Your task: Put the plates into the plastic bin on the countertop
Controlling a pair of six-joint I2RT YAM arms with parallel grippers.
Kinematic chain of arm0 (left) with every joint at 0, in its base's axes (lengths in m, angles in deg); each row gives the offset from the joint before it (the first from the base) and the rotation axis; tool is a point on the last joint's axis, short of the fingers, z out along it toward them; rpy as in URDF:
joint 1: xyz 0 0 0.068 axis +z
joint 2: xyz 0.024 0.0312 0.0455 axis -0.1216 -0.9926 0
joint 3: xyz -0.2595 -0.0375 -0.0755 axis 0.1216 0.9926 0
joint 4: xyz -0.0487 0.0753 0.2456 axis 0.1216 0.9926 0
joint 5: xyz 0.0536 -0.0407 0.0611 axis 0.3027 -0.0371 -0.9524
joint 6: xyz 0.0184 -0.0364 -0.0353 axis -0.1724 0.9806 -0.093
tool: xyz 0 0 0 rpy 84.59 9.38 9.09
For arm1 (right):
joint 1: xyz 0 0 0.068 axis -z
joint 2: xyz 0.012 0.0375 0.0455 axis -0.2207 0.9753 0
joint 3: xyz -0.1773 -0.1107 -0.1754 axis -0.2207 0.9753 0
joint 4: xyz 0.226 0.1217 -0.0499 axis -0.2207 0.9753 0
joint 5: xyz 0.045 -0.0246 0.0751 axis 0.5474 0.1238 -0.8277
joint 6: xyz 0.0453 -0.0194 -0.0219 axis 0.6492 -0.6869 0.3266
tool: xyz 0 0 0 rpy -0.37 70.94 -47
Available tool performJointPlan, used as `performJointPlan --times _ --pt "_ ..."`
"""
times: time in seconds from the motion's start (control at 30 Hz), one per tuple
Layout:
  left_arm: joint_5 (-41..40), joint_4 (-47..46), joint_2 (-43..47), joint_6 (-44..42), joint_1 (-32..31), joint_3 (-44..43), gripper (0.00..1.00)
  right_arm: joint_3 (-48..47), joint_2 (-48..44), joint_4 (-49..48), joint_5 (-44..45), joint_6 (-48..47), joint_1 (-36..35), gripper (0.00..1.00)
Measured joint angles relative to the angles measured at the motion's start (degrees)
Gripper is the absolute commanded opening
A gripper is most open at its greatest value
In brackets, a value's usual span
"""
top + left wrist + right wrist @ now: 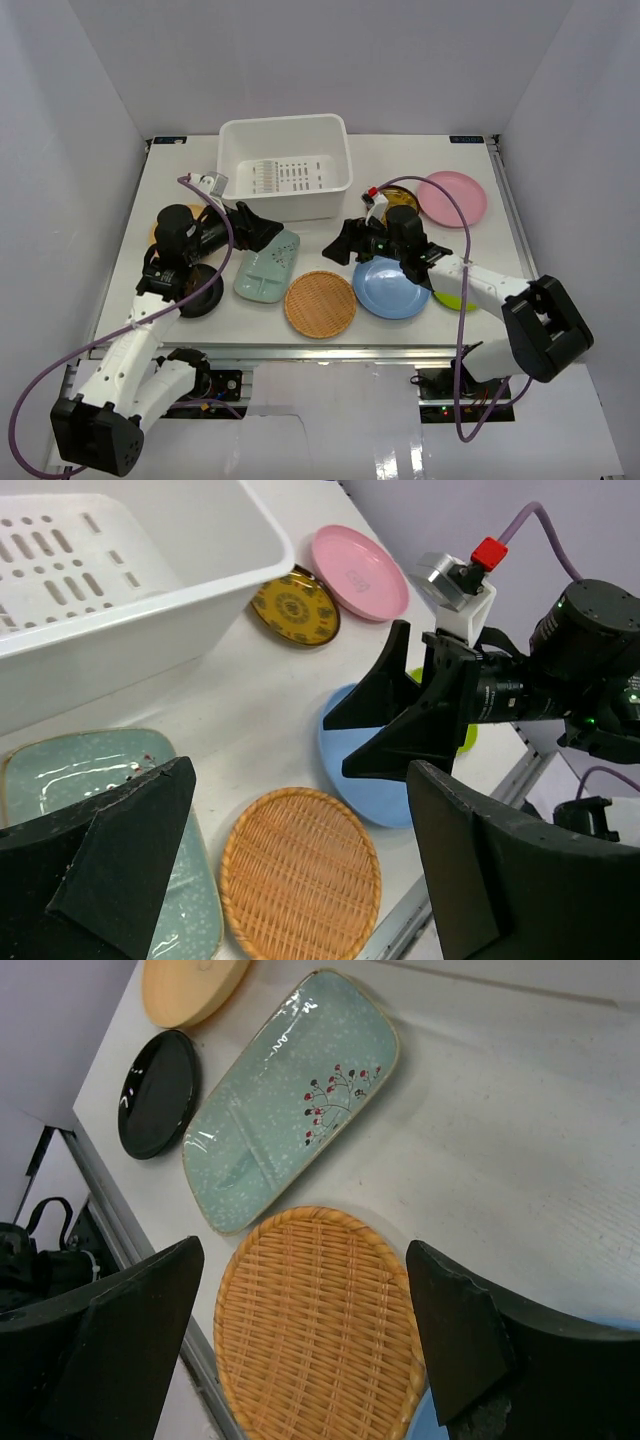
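Now I see both pincers spread wide, empty: left gripper (pixel 262 230) by the pale green plate (pixel 262 272), right gripper (pixel 342 243) near the woven plate (pixel 320 303).

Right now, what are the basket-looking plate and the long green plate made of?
The woven plate looks like bamboo or rattan, matte: criss-cross strands, braided rim. The long green plate looks like glazed ceramic, maybe melamine: glossy reflections, speckles, a painted berry twig.
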Motion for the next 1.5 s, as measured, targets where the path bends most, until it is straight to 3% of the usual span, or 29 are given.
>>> performJointPlan --times 0.23,0.63,0.83,1.2,1.3,1.4,1.5 --pt "-8.4 2.5 1.9 -1.8 0.0 -0.3 0.98 -3.2 8.6 -2.4 6.9 4.1 -3.8 0.74" --pt "-19.1 2.8 5.7 -4.0 0.0 0.7 0.98 -11.2 23.0 -5.1 13.9 7.7 -9.6 0.71" --pt "-20.0 3.0 5.7 -4.1 0.0 0.7 0.98 -14.8 27.7 -5.5 14.9 8.7 -10.3 0.68" --pt "-19.2 2.9 5.6 -3.9 0.0 0.7 0.98 -19.8 36.6 -9.0 14.4 14.9 -10.9 0.54" --pt "-18.9 2.7 5.6 -3.8 0.0 0.7 0.98 -20.3 38.3 -11.5 13.6 17.5 -11.2 0.48" --pt "-18.6 2.7 5.6 -3.8 0.0 0.7 0.98 -20.9 40.3 -13.7 12.9 19.5 -11.2 0.26" --pt "-18.6 2.7 5.6 -3.7 0.0 0.7 0.98 -20.8 40.7 -14.2 12.8 21.6 -11.2 0.17"
